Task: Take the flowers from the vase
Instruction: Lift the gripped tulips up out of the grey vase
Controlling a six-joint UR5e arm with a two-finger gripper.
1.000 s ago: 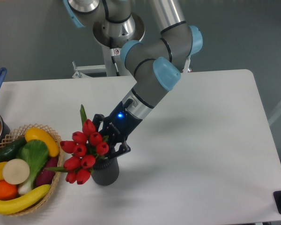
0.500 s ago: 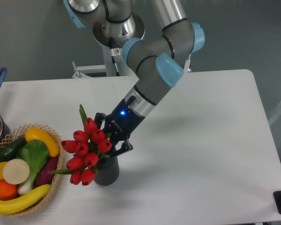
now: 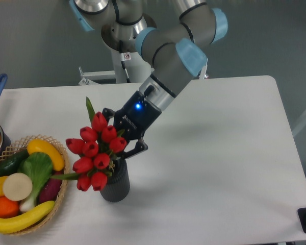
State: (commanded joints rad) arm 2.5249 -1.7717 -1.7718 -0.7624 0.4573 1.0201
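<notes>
— The gripper (image 3: 121, 139) is clamped on the tulips (image 3: 95, 152), isn't it?

— Yes, jaws closed behind the bunch, and it's higher than a second ago; the red buds have risen with it.

— Clear of the ribbed vase (image 3: 116, 181) yet?

— Not quite. The lowest buds hang at its mouth, beside the vegetable basket (image 3: 60, 193). The lift seems under way.

Faint white lettering on the end effector (image 3: 121, 137) is too small to read.

Glossy red flowers (image 3: 96, 153) with green leaves; dark grey ribbed vase (image 3: 116, 184).
</notes>
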